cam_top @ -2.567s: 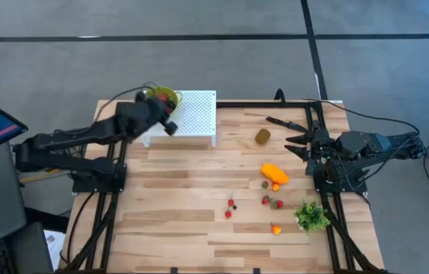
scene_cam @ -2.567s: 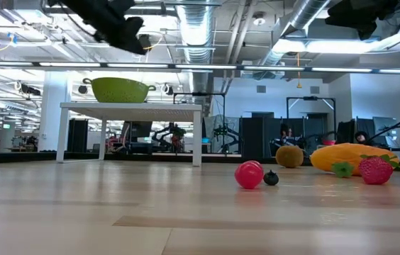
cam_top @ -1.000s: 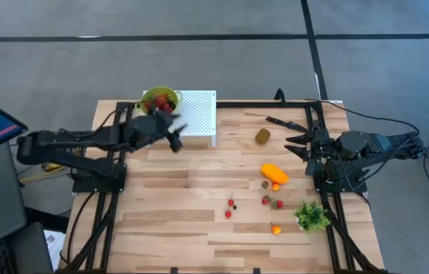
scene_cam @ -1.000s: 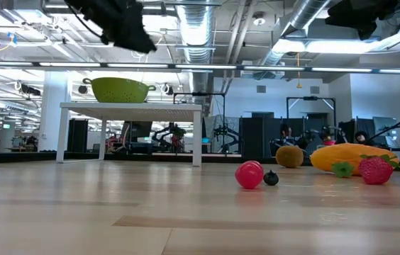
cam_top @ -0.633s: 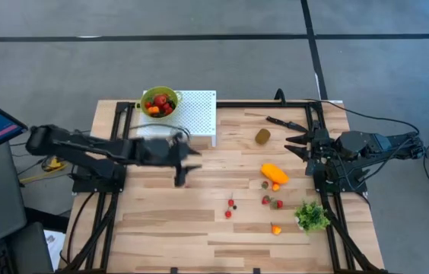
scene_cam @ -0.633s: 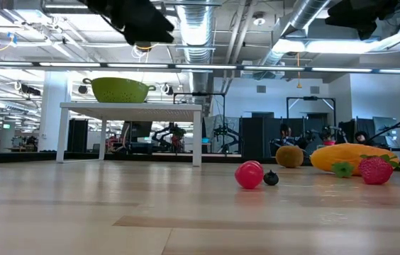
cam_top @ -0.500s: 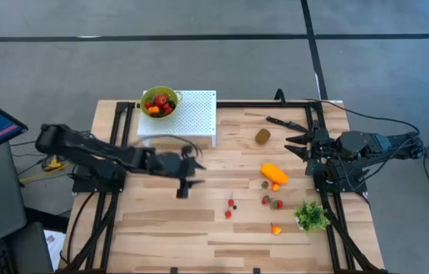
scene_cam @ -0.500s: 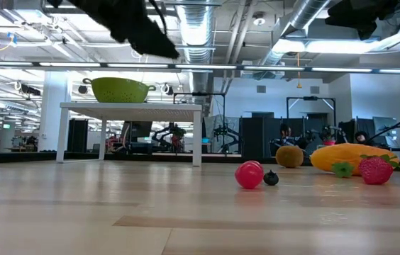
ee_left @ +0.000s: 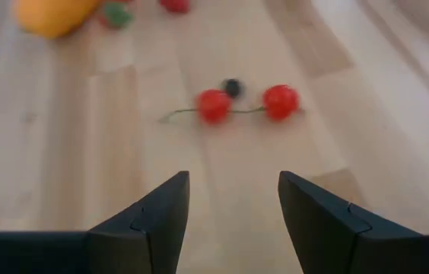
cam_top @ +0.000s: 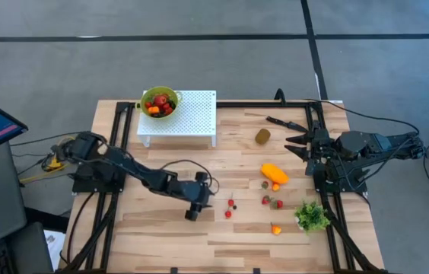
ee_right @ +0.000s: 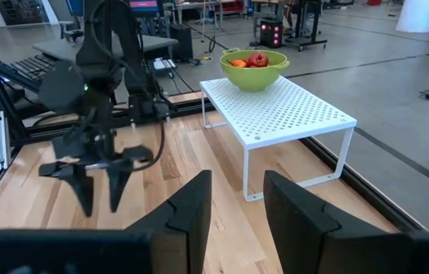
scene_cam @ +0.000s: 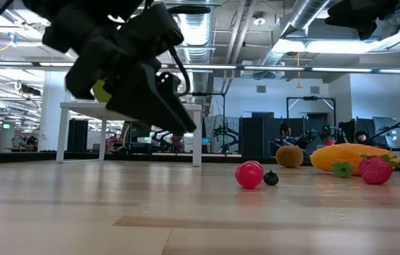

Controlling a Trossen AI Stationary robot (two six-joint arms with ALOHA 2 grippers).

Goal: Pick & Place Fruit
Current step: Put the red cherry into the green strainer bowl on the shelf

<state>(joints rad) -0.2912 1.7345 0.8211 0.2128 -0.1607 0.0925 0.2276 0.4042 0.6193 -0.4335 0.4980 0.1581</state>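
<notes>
**Left arm lining up on the cherry pair**

Using the white perforated rack [cam_top: 188,114] as my landmark. On its left end sits the green colander [cam_top: 158,101], already holding red and orange pieces. My left gripper [cam_top: 193,210] hangs over the boards well in front of the rack, nearer me, fingers parted with nothing between them; the left wrist view shows bare wood in the gap. Just beyond its tips lie two red cherries [ee_left: 246,103] joined by stems, a small dark berry [ee_left: 232,87] touching them.

Further right of the rack: the kiwi [cam_top: 262,136] near its right leg, the long orange fruit [cam_top: 274,173] in front of that, then loose strawberries [cam_top: 272,202] and a small orange piece [cam_top: 275,228] near the green leafy bunch [cam_top: 312,215]. A black knife [cam_top: 283,122] lies by the far edge. My right gripper [cam_top: 297,143] is parked right of the kiwi, fingers slightly apart, empty.

Risks as I judge them: the cherries are small and round, so a closing finger could flick one away. The stems may drag the second cherry or the berry along. Coming down too low could scrape the wood.
</notes>
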